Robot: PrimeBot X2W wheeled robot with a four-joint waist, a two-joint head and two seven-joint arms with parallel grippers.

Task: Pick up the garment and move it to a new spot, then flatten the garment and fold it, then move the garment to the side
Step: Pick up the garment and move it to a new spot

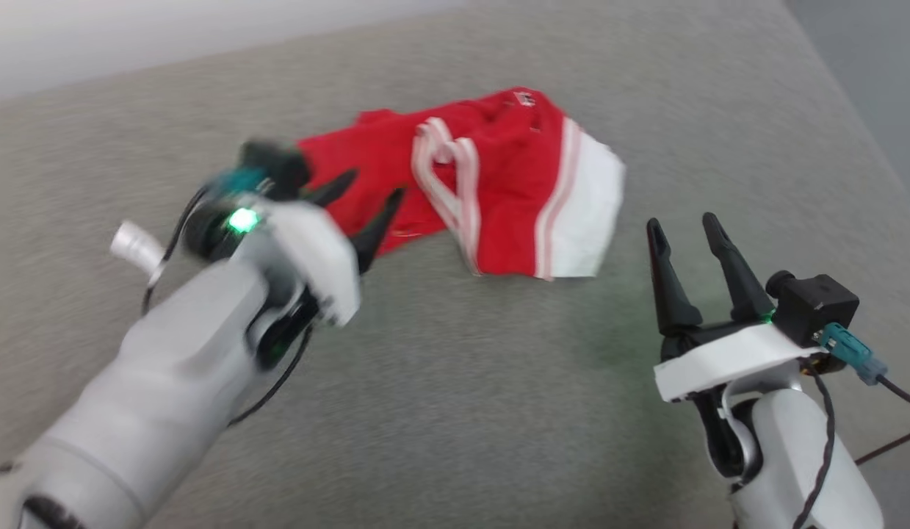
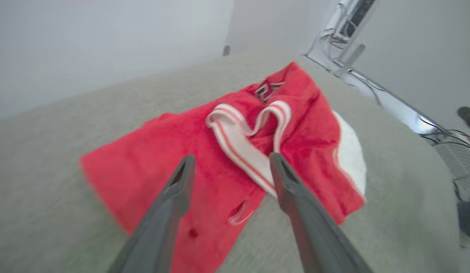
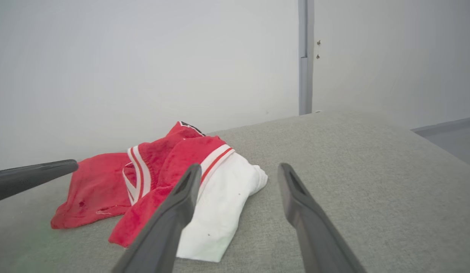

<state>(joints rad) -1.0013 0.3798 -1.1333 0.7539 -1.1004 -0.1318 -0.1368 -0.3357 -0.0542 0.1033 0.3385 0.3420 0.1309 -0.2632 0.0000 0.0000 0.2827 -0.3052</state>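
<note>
On the grey woven fabric surface (image 1: pixel 455 411): a small red jersey-like garment (image 1: pixel 499 184) lies crumpled toward the far side, ahead of both arms.
Garment's look: red cloth bunched in loose folds; a white panel at its right end, bordered by white-and-red stripes; striped trim looped in a heart-like curve on top; a small dark mark near the far edge.
Left gripper (image 1: pixel 374 184): two dark fingers spread apart, empty, over the garment's near left part; they do not touch it.
Right gripper (image 1: pixel 681 221): fingers apart, empty, near the white panel, clear of it.
</note>
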